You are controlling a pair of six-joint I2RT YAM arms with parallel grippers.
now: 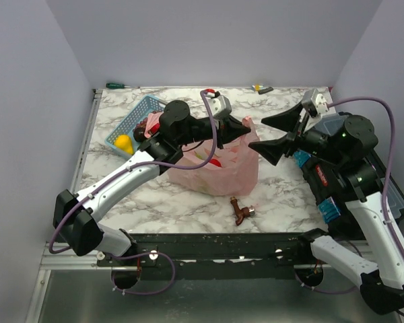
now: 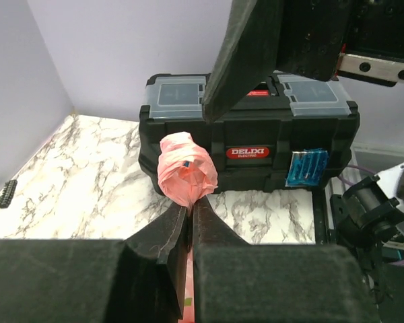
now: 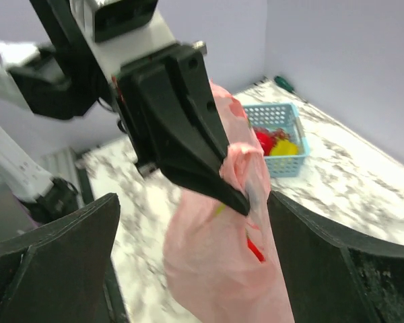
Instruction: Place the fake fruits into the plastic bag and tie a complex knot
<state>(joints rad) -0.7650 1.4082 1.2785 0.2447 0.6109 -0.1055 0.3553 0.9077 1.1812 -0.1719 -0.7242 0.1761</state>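
**Edges and room.** The bag point(image 1: 222, 171) stands near the middle of the table point(image 1: 155, 202), clear of every edge. A basket point(image 1: 130, 121) sits at its 10 o'clock, close to the left edge. A toolbox point(image 1: 367, 171) takes up the right edge at 3 o'clock. A small brown piece point(image 1: 242, 212) lies at 5 o'clock, short of the near edge. Open marble shows at 6 to 8 o'clock and along the far side. A screwdriver point(image 1: 118, 85) lies at the back edge.

**View differences.**
- Top view only: the left arm crosses the table from 8 o'clock, over the bag.
- Left wrist view only: a wadded pink bunch point(image 2: 186, 168) of the bag's top juts past the fingertips, with the toolbox front behind it. Whether it is knotted cannot be told.
- Right wrist view: a yellow fruit point(image 3: 285, 147) and a red fruit point(image 3: 262, 141) lie in the basket. A red shape point(image 3: 254, 249) shows through the bag wall.

**Claws.**
- The left gripper point(image 2: 190, 208) has its jaws together, pinching the bag just under the bunch.
- The right gripper point(image 1: 259, 132) has its jaws spread wide, one either side of the bag's neck and the left claw. It holds nothing, and contact with the plastic cannot be told.
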